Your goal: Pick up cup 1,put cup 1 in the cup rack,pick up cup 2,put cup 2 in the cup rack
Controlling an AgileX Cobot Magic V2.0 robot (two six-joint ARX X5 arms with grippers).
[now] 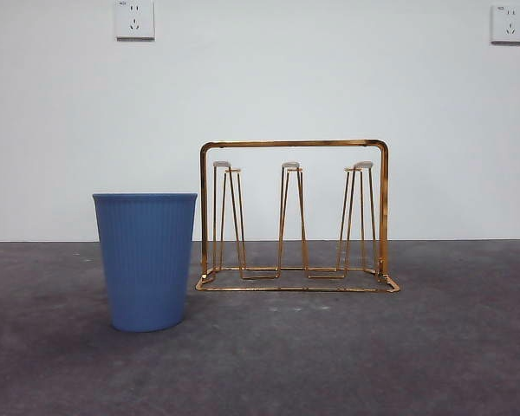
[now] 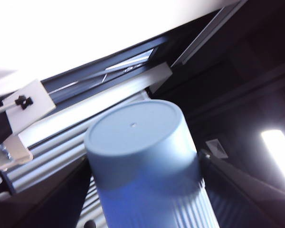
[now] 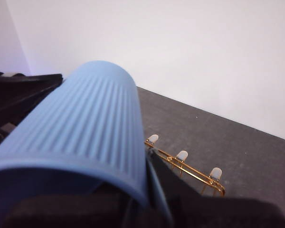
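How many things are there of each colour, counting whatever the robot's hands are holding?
Blue cups: 2 (standing cup on the table; second cup in both hands)
Gold cup rack: 1
Total: 3

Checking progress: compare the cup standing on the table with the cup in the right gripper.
The table cup stands upright, mouth up, near the cup rack; the held cup lies tilted in the air. The table cup is free; the held cup sits in the right gripper. Both are blue and ribbed.
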